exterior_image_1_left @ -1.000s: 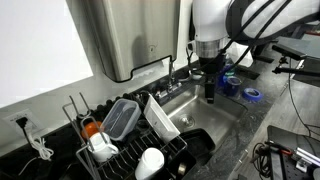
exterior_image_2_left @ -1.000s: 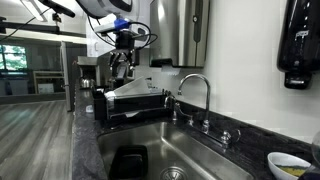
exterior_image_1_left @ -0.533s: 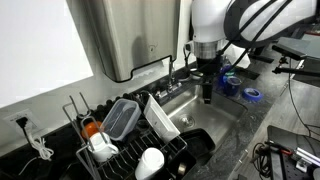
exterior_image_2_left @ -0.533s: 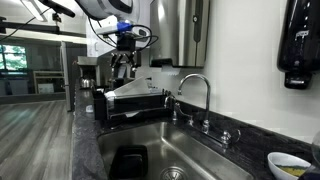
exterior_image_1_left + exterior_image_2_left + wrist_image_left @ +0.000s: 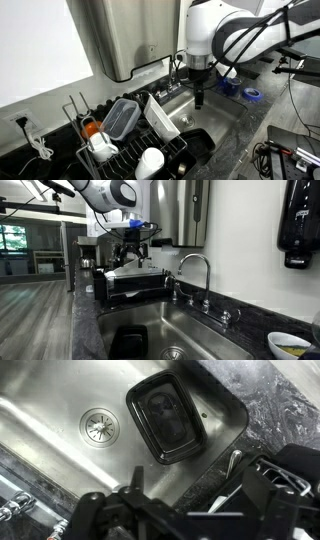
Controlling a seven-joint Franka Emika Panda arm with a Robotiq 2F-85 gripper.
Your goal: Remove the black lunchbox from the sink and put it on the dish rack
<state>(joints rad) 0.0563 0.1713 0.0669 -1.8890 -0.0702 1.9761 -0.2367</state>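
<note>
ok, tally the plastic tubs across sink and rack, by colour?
black lunchbox: 1
clear grey-rimmed container: 1
Total: 2

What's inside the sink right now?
Wrist view shows the black lunchbox sitting on the sink floor beside the round drain. The end effector hides the basin's nearest edge.
</note>
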